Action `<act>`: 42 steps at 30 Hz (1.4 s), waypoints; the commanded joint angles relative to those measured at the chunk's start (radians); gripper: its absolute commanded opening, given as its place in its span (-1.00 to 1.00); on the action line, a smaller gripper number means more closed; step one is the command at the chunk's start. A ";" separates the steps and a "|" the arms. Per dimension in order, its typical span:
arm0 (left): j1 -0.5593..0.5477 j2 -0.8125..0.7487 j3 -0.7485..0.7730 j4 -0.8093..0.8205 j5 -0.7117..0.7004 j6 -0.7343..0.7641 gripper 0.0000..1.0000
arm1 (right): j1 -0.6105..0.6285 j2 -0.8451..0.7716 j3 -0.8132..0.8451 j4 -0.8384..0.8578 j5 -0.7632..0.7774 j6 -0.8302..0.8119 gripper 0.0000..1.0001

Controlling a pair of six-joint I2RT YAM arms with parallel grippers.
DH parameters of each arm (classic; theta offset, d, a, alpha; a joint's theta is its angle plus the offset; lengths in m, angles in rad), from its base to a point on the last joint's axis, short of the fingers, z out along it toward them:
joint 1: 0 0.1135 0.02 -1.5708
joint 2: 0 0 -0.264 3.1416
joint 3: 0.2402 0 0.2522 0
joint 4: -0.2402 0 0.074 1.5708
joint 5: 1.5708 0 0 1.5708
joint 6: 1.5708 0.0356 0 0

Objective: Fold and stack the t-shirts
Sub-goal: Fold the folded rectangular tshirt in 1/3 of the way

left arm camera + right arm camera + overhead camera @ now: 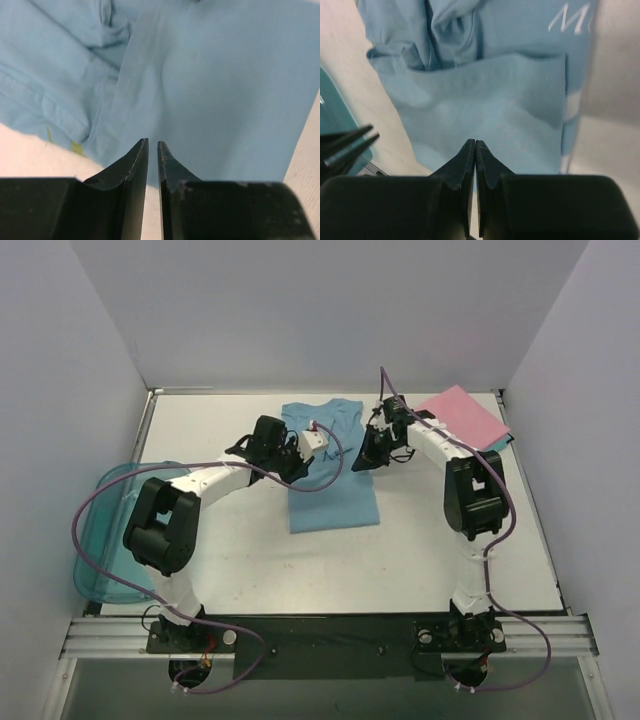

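Observation:
The light blue t-shirt [333, 485] lies mid-table, its sides folded in to a narrow strip, sleeves bunched at the far end. White lettering [570, 17] and a bit of yellow-green print [75, 147] show on it. My left gripper [297, 460] hovers at its left edge; the left gripper [153, 143] has a thin gap between its jaws with nothing in it. At the shirt's right edge, my right gripper [366, 457] is low over the cloth [485, 100]; the right gripper [475, 142] is shut and empty. A folded pink t-shirt [462, 415] rests on a teal one [507, 442] at the back right.
A translucent teal plastic bin [112, 530] hangs over the table's left edge, also seen as the bin [335, 125] in the right wrist view. White walls close in the table on three sides. Purple cables loop from both arms.

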 commanded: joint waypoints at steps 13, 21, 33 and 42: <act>0.034 0.315 0.347 -0.064 -0.044 -0.252 -0.69 | -0.082 0.250 0.118 0.024 0.003 0.150 -1.00; 0.081 0.414 0.483 -0.355 -0.262 -0.327 -0.74 | -0.091 0.235 0.104 0.009 0.012 0.131 -1.00; 0.095 0.355 0.588 -0.275 -0.263 -0.206 -0.66 | -0.105 0.071 0.075 -0.045 0.041 0.062 -1.00; 0.000 0.089 0.378 -0.378 0.006 0.085 -0.17 | -0.105 -0.221 -0.208 -0.177 0.218 -0.018 -0.03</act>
